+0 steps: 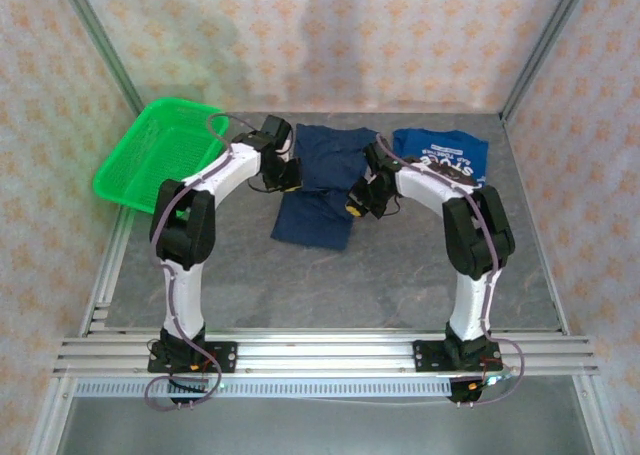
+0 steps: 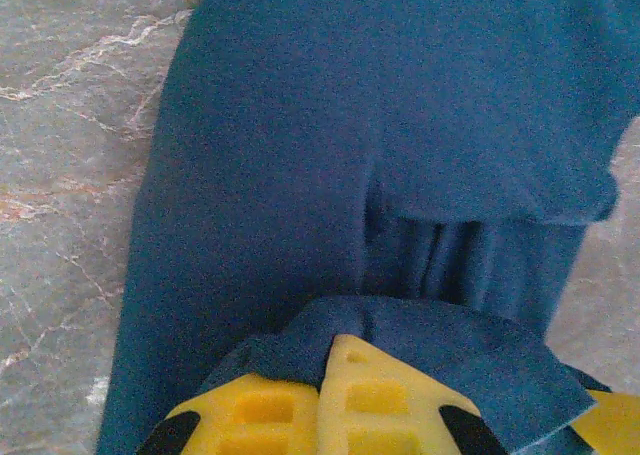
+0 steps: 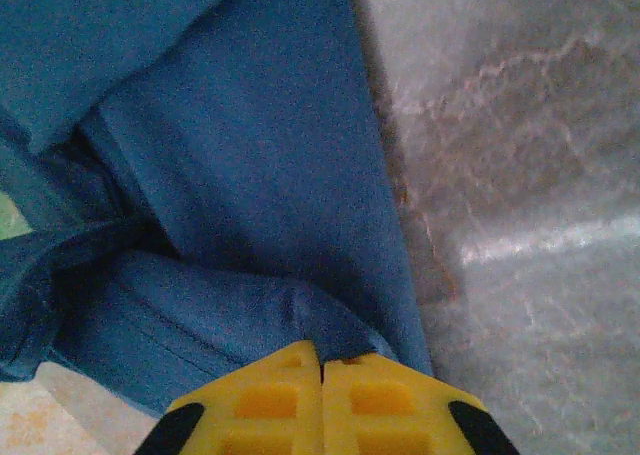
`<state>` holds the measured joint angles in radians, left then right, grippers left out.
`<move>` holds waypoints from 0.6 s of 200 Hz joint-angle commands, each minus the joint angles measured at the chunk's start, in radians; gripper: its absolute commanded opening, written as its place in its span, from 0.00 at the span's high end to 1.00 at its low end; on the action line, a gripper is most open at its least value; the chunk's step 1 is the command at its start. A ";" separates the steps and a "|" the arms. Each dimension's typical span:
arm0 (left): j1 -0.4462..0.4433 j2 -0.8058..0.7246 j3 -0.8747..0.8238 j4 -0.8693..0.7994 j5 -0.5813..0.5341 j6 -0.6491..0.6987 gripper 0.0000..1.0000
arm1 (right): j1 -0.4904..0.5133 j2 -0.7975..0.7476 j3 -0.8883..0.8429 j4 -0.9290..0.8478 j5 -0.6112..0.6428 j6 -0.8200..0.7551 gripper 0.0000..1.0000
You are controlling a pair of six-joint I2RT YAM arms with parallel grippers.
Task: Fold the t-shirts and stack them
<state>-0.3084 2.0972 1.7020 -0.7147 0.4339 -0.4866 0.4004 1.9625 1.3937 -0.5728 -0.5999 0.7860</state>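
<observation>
One done-ish: blue tee (image 1: 440,155) looked folded at 1 o'clock, while left gripper (image 2: 335,375) and right gripper (image 3: 320,370) pinched the navy tee (image 1: 315,220) mid-fold.

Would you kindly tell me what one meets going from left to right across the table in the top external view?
green basket → left pincer → navy t-shirt → right pincer → blue printed t-shirt
</observation>
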 commanded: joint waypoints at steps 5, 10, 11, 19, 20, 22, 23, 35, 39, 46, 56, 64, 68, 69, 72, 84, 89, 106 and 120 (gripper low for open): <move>0.028 0.035 0.074 -0.051 -0.032 0.030 0.87 | -0.030 0.051 0.057 0.080 -0.003 0.023 0.75; 0.034 0.038 0.083 -0.046 -0.028 0.025 0.81 | -0.037 0.050 0.062 0.110 -0.005 0.036 0.70; 0.035 0.038 0.086 -0.045 -0.028 0.024 0.79 | -0.038 0.050 0.062 0.113 -0.004 0.038 0.69; 0.044 0.031 0.107 -0.043 -0.028 0.013 0.65 | -0.050 0.040 0.072 0.150 0.001 0.049 0.64; 0.046 0.031 0.110 -0.041 -0.029 0.011 0.64 | -0.051 0.039 0.073 0.153 0.003 0.050 0.63; 0.049 0.027 0.115 -0.040 -0.029 0.008 0.62 | -0.055 0.035 0.078 0.158 0.006 0.051 0.62; 0.051 0.026 0.118 -0.039 -0.029 0.005 0.61 | -0.055 0.033 0.079 0.159 0.008 0.052 0.61; 0.064 -0.003 0.153 -0.037 -0.026 -0.014 0.51 | -0.065 -0.009 0.095 0.171 0.037 0.041 0.57; 0.070 -0.015 0.165 -0.039 -0.026 -0.019 0.49 | -0.064 -0.028 0.097 0.175 0.048 0.035 0.57; 0.076 -0.038 0.181 -0.045 -0.026 -0.029 0.45 | -0.064 -0.071 0.085 0.182 0.064 0.031 0.55; 0.077 -0.084 0.186 -0.051 -0.026 -0.038 0.41 | -0.056 -0.139 0.037 0.204 0.078 0.044 0.54; 0.075 -0.131 0.159 -0.042 -0.022 -0.043 0.39 | -0.043 -0.198 -0.011 0.221 0.096 0.049 0.54; 0.074 -0.160 0.129 -0.031 -0.014 -0.043 0.39 | -0.034 -0.227 -0.033 0.224 0.103 0.050 0.54; 0.074 -0.167 0.121 -0.027 -0.014 -0.043 0.39 | -0.033 -0.234 -0.035 0.224 0.105 0.050 0.54; 0.074 -0.179 0.097 -0.019 -0.009 -0.065 0.39 | -0.025 -0.253 -0.050 0.225 0.109 0.049 0.54; 0.074 -0.289 -0.012 0.013 -0.010 -0.081 0.38 | 0.008 -0.313 -0.112 0.221 0.105 0.057 0.58; 0.071 -0.323 -0.061 0.020 -0.010 -0.083 0.38 | 0.023 -0.333 -0.136 0.225 0.097 0.065 0.63; 0.057 -0.420 -0.234 0.051 0.002 -0.078 0.44 | 0.089 -0.364 -0.223 0.273 0.073 0.089 0.76; 0.039 -0.463 -0.356 0.065 0.014 -0.071 0.59 | 0.124 -0.347 -0.270 0.308 0.068 0.109 0.87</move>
<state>-0.2417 1.6737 1.5345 -0.6670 0.4355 -0.5579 0.4625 1.5772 1.2224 -0.3161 -0.5285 0.8520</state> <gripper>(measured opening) 0.518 0.190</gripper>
